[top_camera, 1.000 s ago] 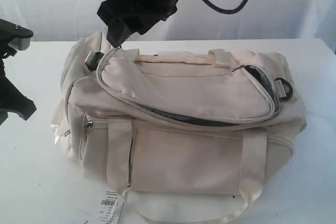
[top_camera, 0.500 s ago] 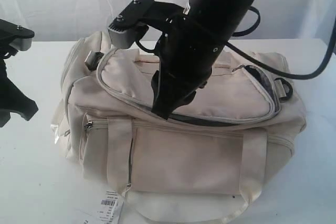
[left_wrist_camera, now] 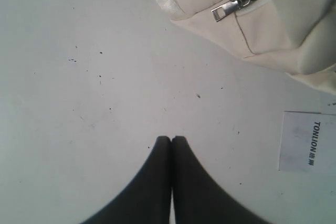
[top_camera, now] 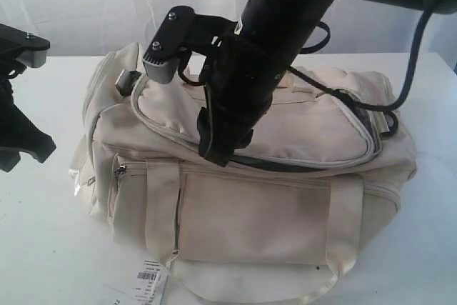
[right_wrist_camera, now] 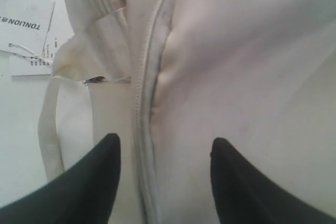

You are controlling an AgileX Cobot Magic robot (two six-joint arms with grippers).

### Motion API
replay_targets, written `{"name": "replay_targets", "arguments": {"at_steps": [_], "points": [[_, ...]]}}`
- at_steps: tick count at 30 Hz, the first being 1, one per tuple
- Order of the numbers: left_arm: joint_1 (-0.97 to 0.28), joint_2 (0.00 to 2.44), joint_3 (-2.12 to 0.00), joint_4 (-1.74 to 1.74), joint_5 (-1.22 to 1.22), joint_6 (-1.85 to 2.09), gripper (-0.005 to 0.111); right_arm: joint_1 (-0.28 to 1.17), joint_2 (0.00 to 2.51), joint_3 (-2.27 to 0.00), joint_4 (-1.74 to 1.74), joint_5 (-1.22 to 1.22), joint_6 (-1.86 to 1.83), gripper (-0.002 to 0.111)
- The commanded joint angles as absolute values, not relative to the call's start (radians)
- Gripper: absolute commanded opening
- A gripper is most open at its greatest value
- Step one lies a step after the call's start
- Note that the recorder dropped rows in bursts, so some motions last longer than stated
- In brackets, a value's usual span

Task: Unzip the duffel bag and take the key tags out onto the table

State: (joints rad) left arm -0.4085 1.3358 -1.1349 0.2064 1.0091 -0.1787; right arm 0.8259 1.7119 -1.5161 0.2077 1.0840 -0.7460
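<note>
The cream duffel bag (top_camera: 250, 205) lies on the white table (top_camera: 43, 248). A dark gap (top_camera: 285, 165) shows along the front edge of its top flap (top_camera: 307, 130). My right gripper (top_camera: 216, 149) reaches across the bag and hangs at that front edge. It is open in the right wrist view (right_wrist_camera: 165, 142), its fingers astride the flap's zip seam (right_wrist_camera: 142, 103), holding nothing. My left gripper (left_wrist_camera: 171, 139) is shut and empty over bare table (left_wrist_camera: 79, 77), left of the bag near a side pocket zip pull (left_wrist_camera: 231, 8). The key tags are hidden.
A white barcode hangtag (top_camera: 150, 281) lies on the table at the bag's front left; it also shows as the hangtag (left_wrist_camera: 307, 141) and the hangtag (right_wrist_camera: 23, 24). A webbing handle (top_camera: 235, 292) hangs over the front. The left arm (top_camera: 18, 130) stands at the table's left edge.
My right arm swung from the bag's back left corner down and forward to the flap's front edge, then edged slightly left. The left arm barely moved.
</note>
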Motion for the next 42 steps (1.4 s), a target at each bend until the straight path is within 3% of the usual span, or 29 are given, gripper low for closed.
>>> {"name": "replay_targets", "arguments": {"at_steps": [1,11,32,35,40,42], "points": [[-0.407,1.325,-1.127,0.193,1.021,-0.178,0.0,0.826,1.734,-1.512,0.204,1.093,-0.76,0.05],[-0.407,1.325,-1.127,0.188,1.017,-0.178,0.0,0.826,1.74,-1.515,0.14,1.063,-0.749,0.039],[-0.407,1.325,-1.127,0.18,1.014,-0.178,0.0,0.826,1.704,-1.515,0.1,1.051,-0.693,0.038],[-0.407,1.325,-1.127,0.18,1.014,-0.178,0.0,0.826,1.704,-1.515,0.089,1.051,-0.664,0.03],[-0.407,1.325,-1.127,0.178,1.014,-0.178,0.0,0.826,1.704,-1.515,0.012,1.017,-0.635,0.003],[-0.407,1.325,-1.127,0.172,1.013,-0.178,0.0,0.826,1.704,-1.515,-0.06,0.955,-0.558,0.0]]}}
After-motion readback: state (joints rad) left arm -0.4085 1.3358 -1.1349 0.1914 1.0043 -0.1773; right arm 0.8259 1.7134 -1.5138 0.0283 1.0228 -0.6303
